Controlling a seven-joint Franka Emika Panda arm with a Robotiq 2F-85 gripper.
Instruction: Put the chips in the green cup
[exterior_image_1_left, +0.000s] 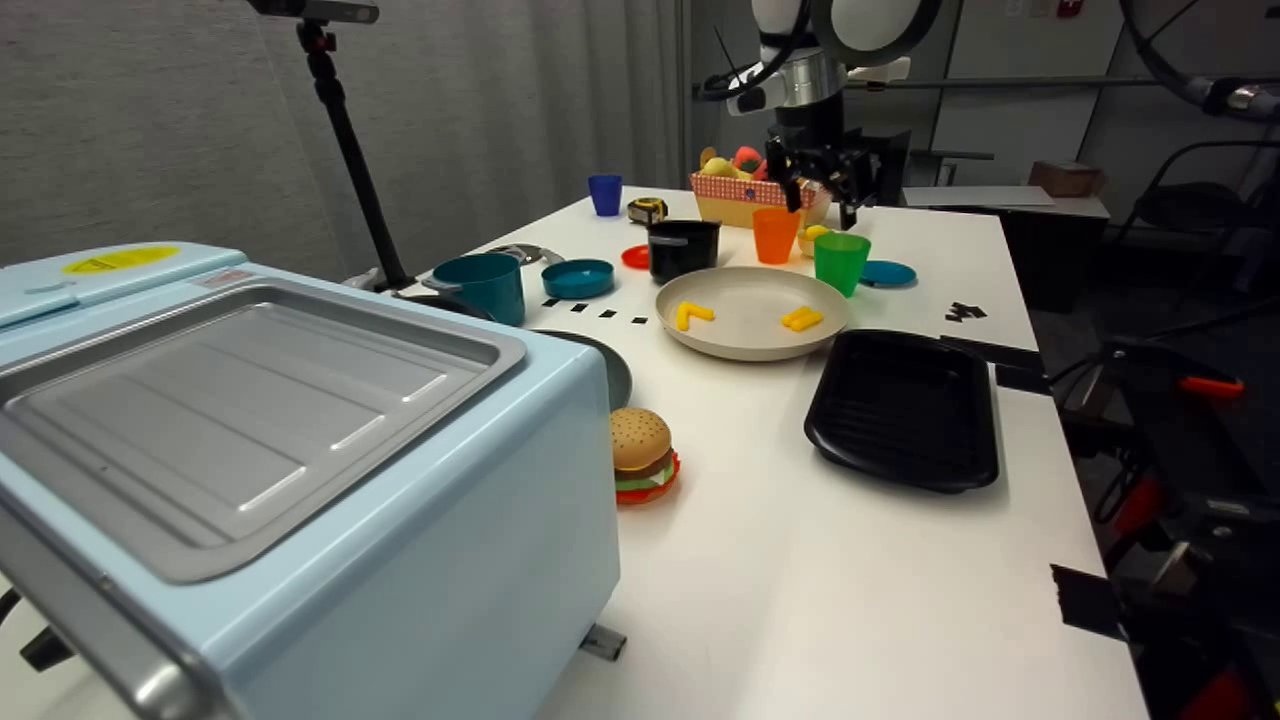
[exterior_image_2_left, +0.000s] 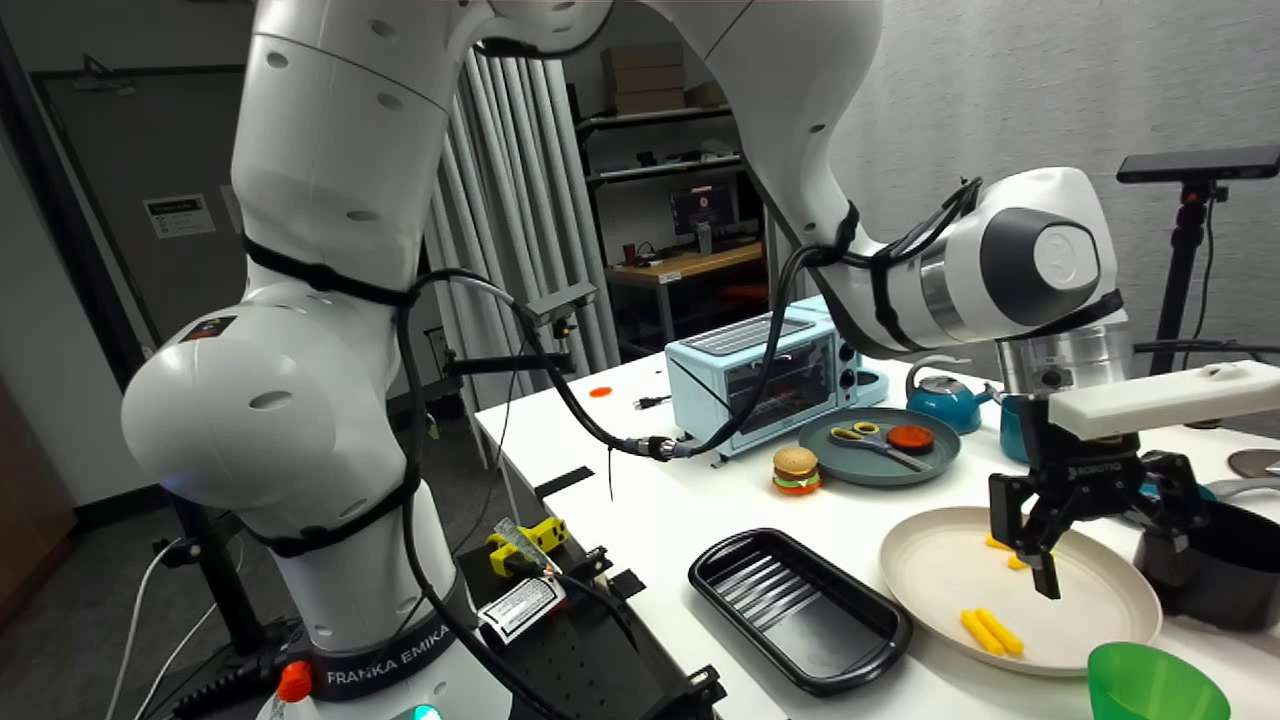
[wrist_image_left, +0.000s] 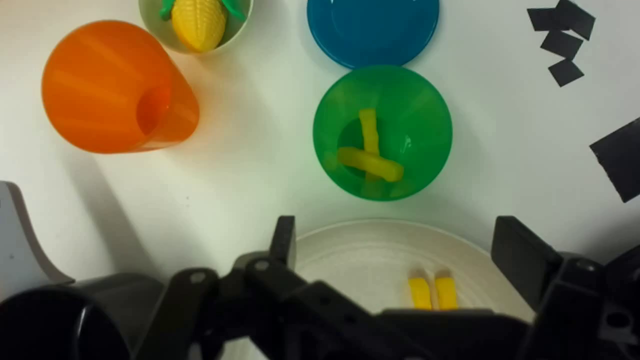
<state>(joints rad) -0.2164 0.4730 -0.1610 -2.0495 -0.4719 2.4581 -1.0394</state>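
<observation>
Find two yellow chips crossed in the bottom of the green cup, upright on the white desk. Count four more on the cream plate, just beside that cup at 6 o'clock in the wrist view: reading the plate as a dial in an exterior view, see one pair of chips at 9 o'clock, at an angle with ends close together, and another pair of chips at 3 o'clock, side by side. Note the tool in the air, fingers pointing down and spread wide apart, gripping nothing. Outward from the green cup in the wrist view, pick out a blue dish at 12 o'clock, scraps of black tape at 2 o'clock, an orange cup at 9 o'clock and, at 10 o'clock, a pale bowl with toy corn inside. Outward from the cream plate in an exterior view, meet a black tray at 4 o'clock, a toy burger at 7 o'clock, a light blue toaster oven well apart at 8 o'clock, a teal pot at 9 o'clock, a black pot between 10 and 11 o'clock, and a basket of toy fruit at 12 o'clock.
</observation>
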